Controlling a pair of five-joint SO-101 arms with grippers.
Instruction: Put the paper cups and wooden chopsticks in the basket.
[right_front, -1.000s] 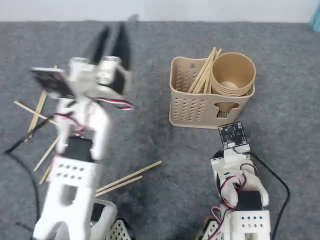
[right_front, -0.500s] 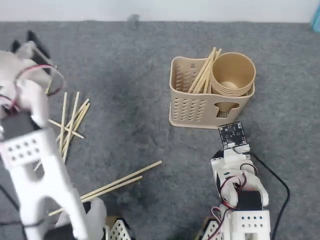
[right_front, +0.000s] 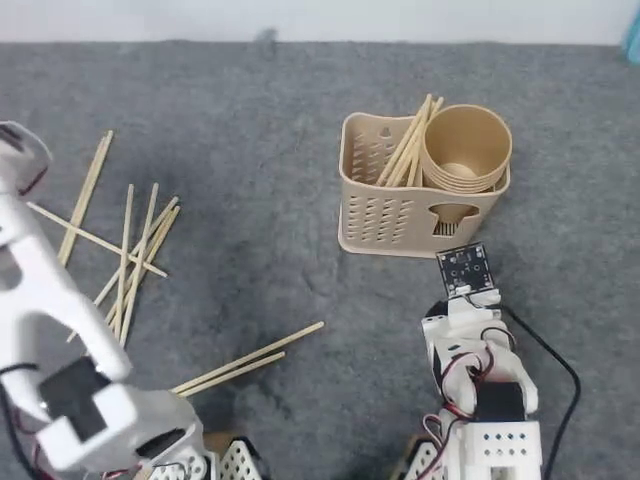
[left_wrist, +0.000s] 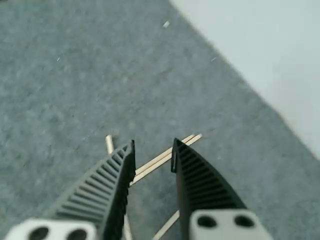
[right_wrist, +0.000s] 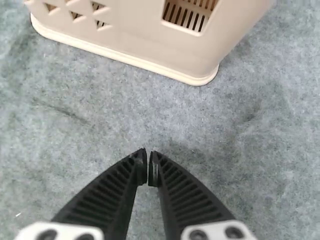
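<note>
The beige basket (right_front: 400, 215) stands right of centre and holds stacked paper cups (right_front: 465, 150) and a few wooden chopsticks (right_front: 408, 142). Several loose chopsticks (right_front: 130, 250) lie scattered on the grey mat at the left, and a pair (right_front: 250, 358) lies nearer the front. My left arm (right_front: 50, 330) stands at the left edge. Its gripper (left_wrist: 153, 150) is open and empty, well above the mat, with two chopsticks (left_wrist: 192, 139) some way beyond its fingers. My right gripper (right_wrist: 147, 161) is shut on nothing, low over the mat in front of the basket (right_wrist: 150, 30).
The right arm (right_front: 475, 370) sits folded in front of the basket's right half. A pale floor (left_wrist: 270, 55) begins beyond the mat's edge. Open grey mat (right_front: 260, 150) lies between the scattered chopsticks and the basket.
My left arm has swung from the centre-left to the far left edge, uncovering the scattered chopsticks. The right arm, basket and cups have not moved.
</note>
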